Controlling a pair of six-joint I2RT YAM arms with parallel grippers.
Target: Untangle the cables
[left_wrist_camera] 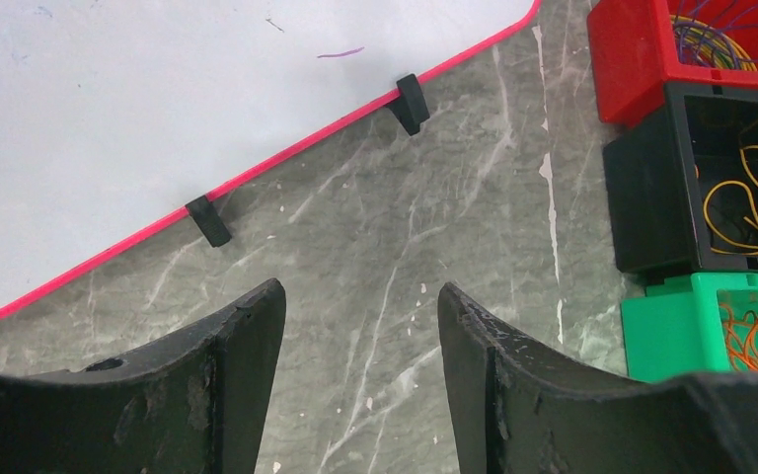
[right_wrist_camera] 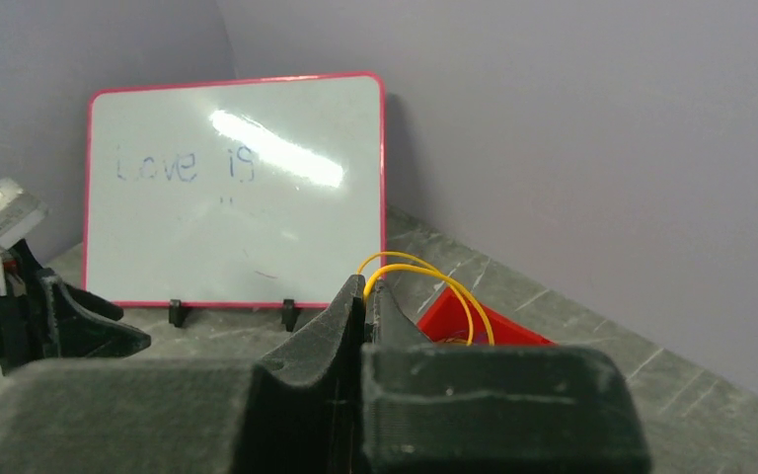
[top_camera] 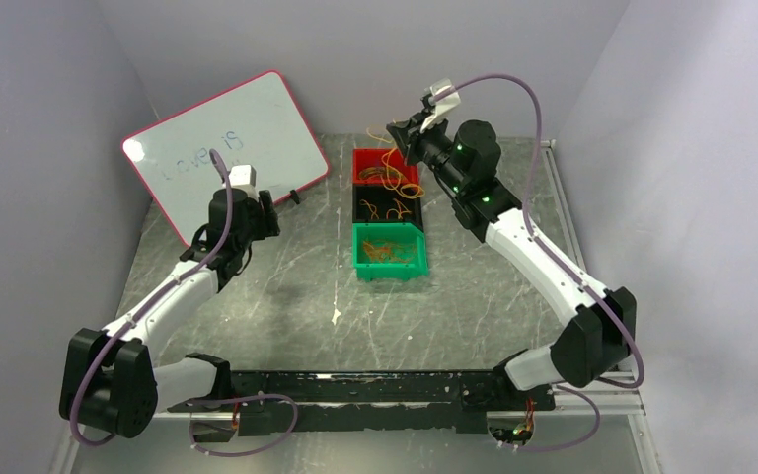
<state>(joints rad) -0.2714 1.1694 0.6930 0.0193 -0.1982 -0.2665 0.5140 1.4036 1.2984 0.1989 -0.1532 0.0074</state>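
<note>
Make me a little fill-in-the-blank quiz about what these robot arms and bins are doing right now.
The right gripper is shut on a thin ____ wire loop. The left gripper is ____, holding nothing. The black bin stands ____ the red bin and the green bin. The whiteboard reads "Love ____".
Missing words: yellow; open; between; is.

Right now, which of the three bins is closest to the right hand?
The red bin, at the far end of the row: the right hand, shut on a yellow wire, hangs beside it.
</note>
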